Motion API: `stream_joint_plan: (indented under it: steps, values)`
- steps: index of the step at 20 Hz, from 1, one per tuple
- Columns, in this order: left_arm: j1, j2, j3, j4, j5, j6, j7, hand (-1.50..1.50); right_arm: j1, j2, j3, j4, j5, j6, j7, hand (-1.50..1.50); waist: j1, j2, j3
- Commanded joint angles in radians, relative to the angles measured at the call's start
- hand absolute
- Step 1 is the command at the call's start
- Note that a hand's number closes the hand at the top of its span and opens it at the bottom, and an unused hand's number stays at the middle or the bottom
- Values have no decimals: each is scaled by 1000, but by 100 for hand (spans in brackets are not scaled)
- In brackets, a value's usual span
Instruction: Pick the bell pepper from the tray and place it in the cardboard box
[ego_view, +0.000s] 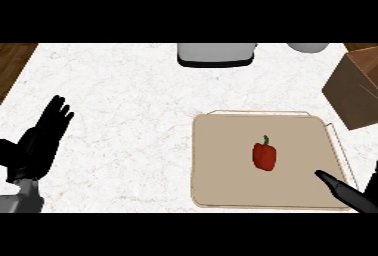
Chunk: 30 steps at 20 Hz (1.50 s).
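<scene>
A red bell pepper (264, 156) with a green stem lies on the beige tray (221, 175), a little right of the tray's middle. The cardboard box (356, 90) stands at the right edge, beyond the tray's far right corner. My right hand (347, 192) comes in at the lower right, with a straight finger reaching over the tray's near right corner, a short way from the pepper and not touching it. Most of that hand is cut off by the view's edge. My left hand (37, 145) rests open at the far left, fingers up.
A grey and black appliance (215, 54) stands at the counter's back edge, with a pale rounded object (308, 47) to its right. Wooden floor shows past the counter's left (13, 62) and back right corners. White marble counter (125, 115) spreads between my left hand and the tray.
</scene>
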Motion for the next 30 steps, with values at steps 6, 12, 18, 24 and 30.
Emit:
stream_joint_plan:
  steps: [6,12,18,24,30]
  values:
    - [3,3,-12,-66,10,-4,66,0,224,-296,95,-133,284,4,234,-150,25,11,-7]
    - [48,20,-14,-127,11,-28,75,0,255,-522,122,-276,383,63,590,-150,39,9,-7]
    - [15,8,-10,-144,7,-10,115,0,31,-568,230,-373,396,130,1001,-150,45,12,-4]
    - [93,-17,15,-138,-9,-51,62,0,-30,-506,249,-322,357,240,1098,-150,28,9,-2]
    - [64,17,82,-220,31,-65,190,0,-140,-453,258,-311,382,328,1237,-150,28,8,-2]
